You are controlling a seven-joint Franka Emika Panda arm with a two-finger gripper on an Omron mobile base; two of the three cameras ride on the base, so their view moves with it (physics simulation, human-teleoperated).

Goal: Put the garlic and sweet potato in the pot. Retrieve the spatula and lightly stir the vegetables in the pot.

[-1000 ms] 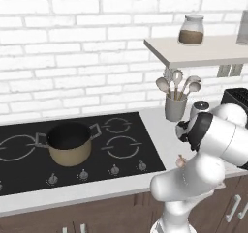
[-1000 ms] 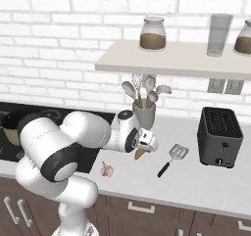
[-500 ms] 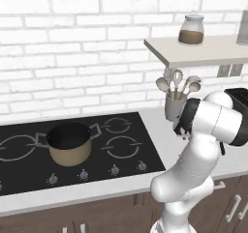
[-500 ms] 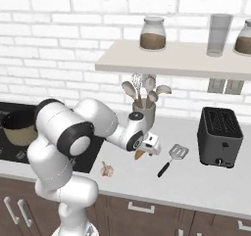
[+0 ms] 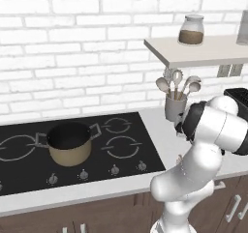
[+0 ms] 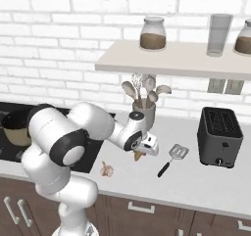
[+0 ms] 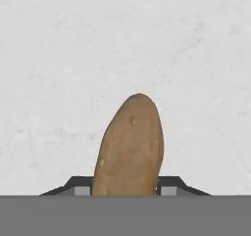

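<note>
Sweet potato (image 7: 130, 147) stands lengthwise between the two dark finger tips in the hand view, pale speckled counter (image 7: 125, 44) behind it; jaws pressed against its sides, grasping it. From the right base view the gripper (image 6: 142, 151) sits just above the counter, brown tip of the potato poking out beneath it. Garlic (image 6: 106, 169) lies on the counter near the front edge, close to the gripper, apart from it. Spatula (image 6: 171, 158) lies farther along, between gripper and toaster (image 6: 220, 136). Utensil cup (image 6: 143, 113) stands behind the gripper. Pot (image 5: 70, 143) sits on the cooktop (image 5: 29, 171), well apart from the arm
</note>
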